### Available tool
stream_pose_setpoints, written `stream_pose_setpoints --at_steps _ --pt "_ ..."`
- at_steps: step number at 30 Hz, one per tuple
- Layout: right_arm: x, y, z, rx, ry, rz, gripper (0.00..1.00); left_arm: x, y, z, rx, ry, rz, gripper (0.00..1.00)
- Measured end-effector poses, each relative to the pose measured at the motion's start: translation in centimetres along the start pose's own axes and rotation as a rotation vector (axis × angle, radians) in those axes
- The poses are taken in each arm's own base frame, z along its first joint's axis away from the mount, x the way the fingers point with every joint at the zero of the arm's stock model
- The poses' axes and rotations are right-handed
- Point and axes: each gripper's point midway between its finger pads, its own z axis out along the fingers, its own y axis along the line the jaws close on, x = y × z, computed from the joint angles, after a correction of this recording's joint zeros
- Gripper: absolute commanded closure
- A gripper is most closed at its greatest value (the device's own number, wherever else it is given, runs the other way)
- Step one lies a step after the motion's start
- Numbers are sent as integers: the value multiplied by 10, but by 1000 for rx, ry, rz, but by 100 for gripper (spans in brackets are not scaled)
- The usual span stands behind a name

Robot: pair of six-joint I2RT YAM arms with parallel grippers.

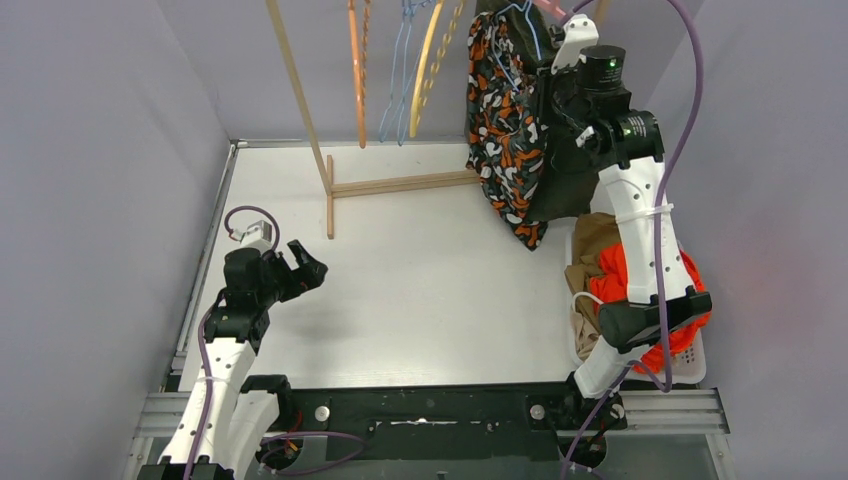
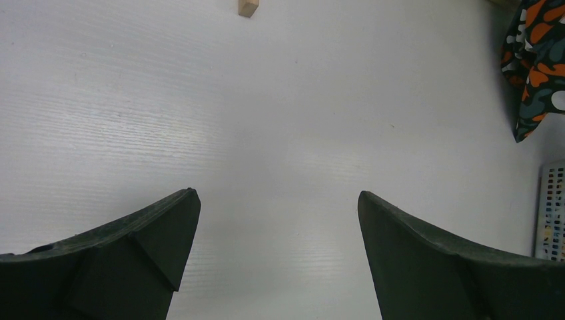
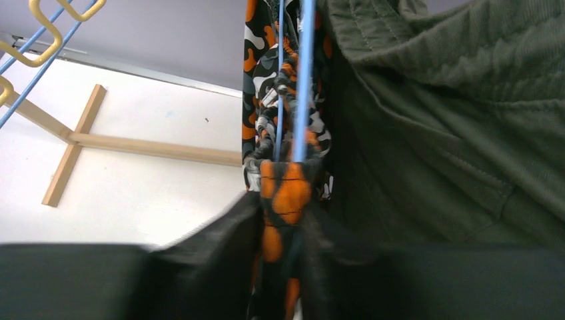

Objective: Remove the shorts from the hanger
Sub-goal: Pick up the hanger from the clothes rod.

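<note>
R gripper (image 3: 283,223) clamped on camo shorts (image 1: 500,120) waistband, just below blue hanger (image 3: 305,67). Shorts hung long axis vertical under hanger. L gripper (image 2: 278,197) jaws apart, well away from hanger; R gripper nearer.

Text, numbers, brands: none legible anywhere.
Camo shorts (image 1: 500,120): blotches only, no letters.
Basket (image 2: 550,200): coloured specks behind mesh, too small to read.

clear: table (image 1: 430,290) centre | obstacles: wooden rack (image 1: 400,185), hanging shorts (image 1: 500,120), seemingly full basket (image 1: 693,368)
</note>
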Motion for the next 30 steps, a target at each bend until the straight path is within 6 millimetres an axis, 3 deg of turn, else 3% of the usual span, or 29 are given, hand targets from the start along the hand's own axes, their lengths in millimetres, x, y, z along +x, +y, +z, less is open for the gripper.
stream_pose_setpoints --at_steps 3,12,20,23,26,30 --pt "-2 1 3 16 -8 26 99 1 0 0 -1 3 0 10" --pt "0 6 3 13 -125 125 100 3 2 3 -9 19 -4 10" --pt "-43 11 -22 -19 -297 174 100 4 2 3 -6 20 -4 10" --pt "-48 12 -28 -27 -316 192 100 4 2 3 -6 20 -4 10" --pt "-47 13 -35 -31 -316 213 100 4 2 3 -6 20 -4 10" --pt "-26 18 -57 -47 -305 256 100 4 2 3 -5 20 -4 10"
